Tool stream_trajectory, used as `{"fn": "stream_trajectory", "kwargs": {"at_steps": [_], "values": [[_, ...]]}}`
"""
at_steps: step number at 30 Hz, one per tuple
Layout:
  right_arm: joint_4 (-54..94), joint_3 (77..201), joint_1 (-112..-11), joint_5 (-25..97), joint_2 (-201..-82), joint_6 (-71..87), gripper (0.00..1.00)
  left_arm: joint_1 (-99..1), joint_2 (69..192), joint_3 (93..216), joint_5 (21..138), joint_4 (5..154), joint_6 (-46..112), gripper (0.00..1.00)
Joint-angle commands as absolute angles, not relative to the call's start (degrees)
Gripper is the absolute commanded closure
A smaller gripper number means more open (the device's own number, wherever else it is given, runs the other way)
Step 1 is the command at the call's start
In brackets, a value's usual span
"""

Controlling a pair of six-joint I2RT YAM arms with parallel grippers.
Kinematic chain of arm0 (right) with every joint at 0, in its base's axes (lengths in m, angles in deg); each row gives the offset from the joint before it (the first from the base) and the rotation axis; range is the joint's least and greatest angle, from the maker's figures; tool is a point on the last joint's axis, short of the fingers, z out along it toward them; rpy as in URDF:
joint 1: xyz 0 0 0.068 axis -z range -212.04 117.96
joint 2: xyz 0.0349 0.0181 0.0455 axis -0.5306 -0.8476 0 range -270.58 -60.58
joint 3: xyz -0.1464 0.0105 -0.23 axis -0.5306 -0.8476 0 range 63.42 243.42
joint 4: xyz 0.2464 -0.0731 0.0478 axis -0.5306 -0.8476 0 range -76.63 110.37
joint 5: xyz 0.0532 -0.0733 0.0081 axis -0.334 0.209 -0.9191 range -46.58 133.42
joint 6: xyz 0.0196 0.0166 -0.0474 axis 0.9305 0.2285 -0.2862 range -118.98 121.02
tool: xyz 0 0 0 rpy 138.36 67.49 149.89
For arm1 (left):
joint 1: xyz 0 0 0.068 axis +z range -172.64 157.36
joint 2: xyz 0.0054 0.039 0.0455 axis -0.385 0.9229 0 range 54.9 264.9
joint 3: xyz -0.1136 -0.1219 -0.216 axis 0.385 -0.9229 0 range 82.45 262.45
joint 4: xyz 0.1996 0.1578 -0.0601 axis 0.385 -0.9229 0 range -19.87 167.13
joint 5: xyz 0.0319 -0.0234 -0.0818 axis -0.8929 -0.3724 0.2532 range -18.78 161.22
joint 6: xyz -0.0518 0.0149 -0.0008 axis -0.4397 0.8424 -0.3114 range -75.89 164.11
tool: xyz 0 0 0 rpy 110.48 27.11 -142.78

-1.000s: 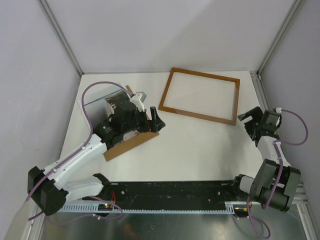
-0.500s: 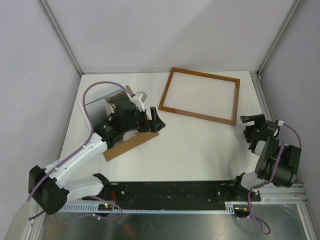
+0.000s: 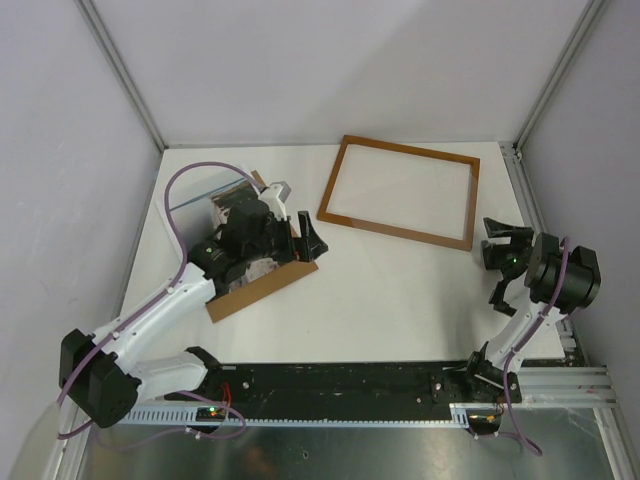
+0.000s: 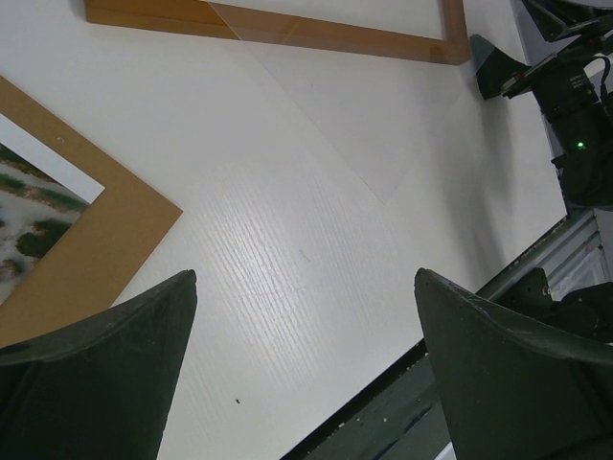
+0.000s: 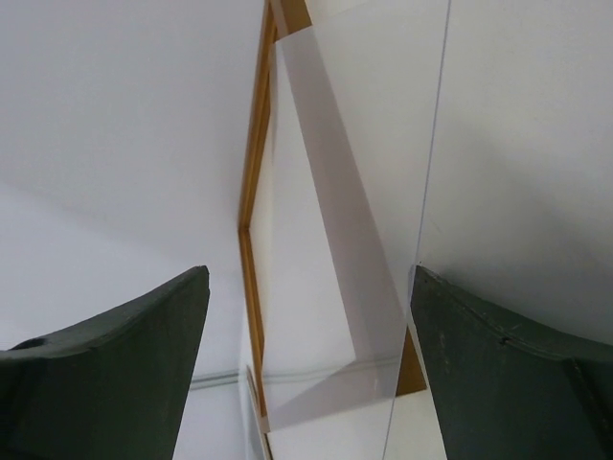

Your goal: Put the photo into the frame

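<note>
While the left gripper hangs wide open and empty, the right gripper gapes near the frame.

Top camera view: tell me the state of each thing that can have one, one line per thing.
frame: lying flat on the table, nothing in it.
photo: lying on the backing board, not in the frame.
backing board: flat on the table, partly under the left arm.
left pincer: open, holding nothing.
right pincer: open, holding nothing, beside the frame.
</note>
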State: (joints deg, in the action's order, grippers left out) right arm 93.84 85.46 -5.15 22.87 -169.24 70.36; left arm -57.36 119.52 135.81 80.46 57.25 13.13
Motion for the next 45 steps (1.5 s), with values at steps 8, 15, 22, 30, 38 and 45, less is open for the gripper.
{"fn": "stream_trajectory", "kwargs": {"at_steps": [8,15,22,30,38,45], "values": [[102.1,88.3,-6.5,23.6,-178.0,72.9,0.16,-56.5,120.9,137.4,81.8,58.0,14.2,0.00],[102.2,90.4,-7.6,23.4,-179.2,73.0,0.35,-56.4,120.7,137.5,82.1,58.0,13.7,0.00],[101.5,90.9,-7.1,22.0,-177.3,72.2,0.82,-56.4,120.0,137.7,82.0,58.1,13.4,0.00],[93.3,90.8,-6.4,21.5,-165.6,68.7,1.00,-56.4,119.8,138.6,81.4,58.0,12.7,0.00],[82.1,92.9,-6.7,17.5,-147.5,67.8,1.00,-50.9,122.3,145.1,84.9,58.0,14.6,0.00],[55.9,105.7,-10.0,12.7,-128.0,61.8,1.00,-44.9,130.6,160.5,90.8,58.1,18.6,0.00]]}}
